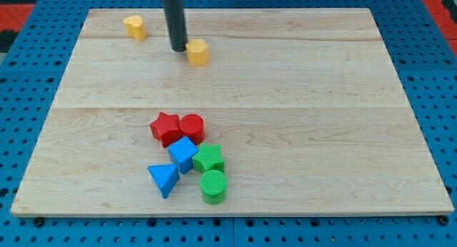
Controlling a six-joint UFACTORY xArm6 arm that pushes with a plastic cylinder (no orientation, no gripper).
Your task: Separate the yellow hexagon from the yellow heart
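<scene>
Rod first: my tip (178, 49) rests on the desk (285, 133) near the view's top, just to the left of the yellow hexagon (198, 52) and touching it or nearly so. This end effector has nothing to open or close; it grasps nothing and only leans against the block's side. The yellow heart (135, 26) stands well apart from the hexagon, further toward the view's top left, with my tip between the two.

Toward the view's bottom, a little left of centre, six blocks huddle together. The red star (165, 128) and the red cylinder (191, 126) sit side by side, touching. Below them the blue cube (183, 154) leans against the green star (208, 158). The blue triangle (165, 178) lies at the cluster's lower left, and the green cylinder (213, 186) just under the green star.

Count: two yellow, two red, two blue, two green, eight blocks in all.

The desk is a pale wooden board of joined planks. It lies on a blue pegboard (28, 83) dotted with holes.
</scene>
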